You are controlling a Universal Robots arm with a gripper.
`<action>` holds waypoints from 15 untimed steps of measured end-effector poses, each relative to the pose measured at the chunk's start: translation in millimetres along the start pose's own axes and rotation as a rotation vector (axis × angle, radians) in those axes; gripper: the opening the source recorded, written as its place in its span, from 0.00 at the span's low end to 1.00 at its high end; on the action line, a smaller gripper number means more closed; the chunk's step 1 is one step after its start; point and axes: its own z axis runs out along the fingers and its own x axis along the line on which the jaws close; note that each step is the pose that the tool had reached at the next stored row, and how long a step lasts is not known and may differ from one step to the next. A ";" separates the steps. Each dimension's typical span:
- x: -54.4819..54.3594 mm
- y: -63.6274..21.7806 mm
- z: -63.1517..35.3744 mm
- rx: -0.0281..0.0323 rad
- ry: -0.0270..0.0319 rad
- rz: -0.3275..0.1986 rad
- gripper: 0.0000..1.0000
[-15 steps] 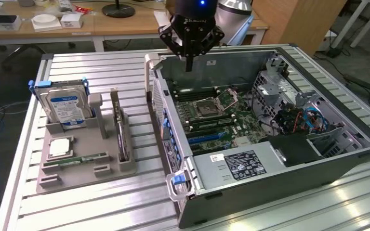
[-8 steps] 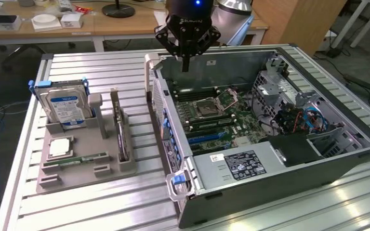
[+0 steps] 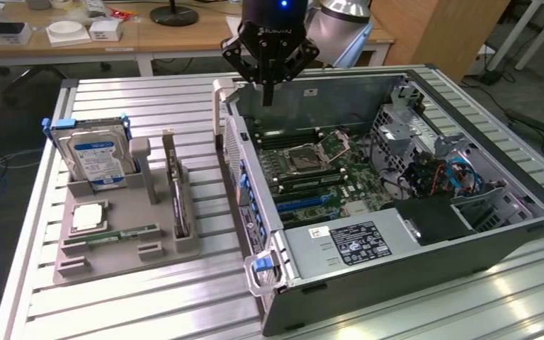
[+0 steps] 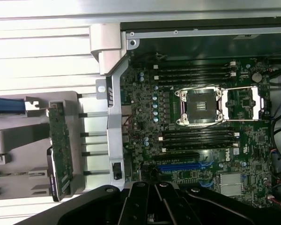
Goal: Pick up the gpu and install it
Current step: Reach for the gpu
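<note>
hovering above the back wall of the open computer case (image 3: 423,263), the gripper (image 3: 267,98) has its fingers pressed together, clamped on nothing; we see its tips at the bottom of the wrist view. the gpu (image 3: 172,185) stands edge-on in the grey holder (image 3: 149,207) beside the case, well apart from the gripper, its faces hard to make out.

— How's the light on your feed?
— Bright but uneven. I see white glare on the slatted table (image 3: 159,304) just beside the computer case (image 3: 461,255); inside the case it's dimmer, with dark shadow along its walls.
</note>
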 end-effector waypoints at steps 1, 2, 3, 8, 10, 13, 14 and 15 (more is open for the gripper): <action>0.9 -0.1 0.0 0.0000 0.0000 0.000 0.10; 1.8 -0.1 -0.1 0.0000 0.0000 0.000 0.10; 2.6 -0.2 -0.1 0.0000 0.0000 0.000 0.10; 6.5 -0.5 -0.2 -0.0001 -0.0001 0.000 0.10; 8.0 -0.6 -0.2 0.0000 0.0000 0.000 0.10; 10.2 -0.8 -0.3 0.0000 0.0000 0.000 0.10; 10.9 -0.8 -0.3 0.0000 0.0000 0.000 0.10; 11.6 -0.9 -0.3 0.0000 0.0000 0.000 0.10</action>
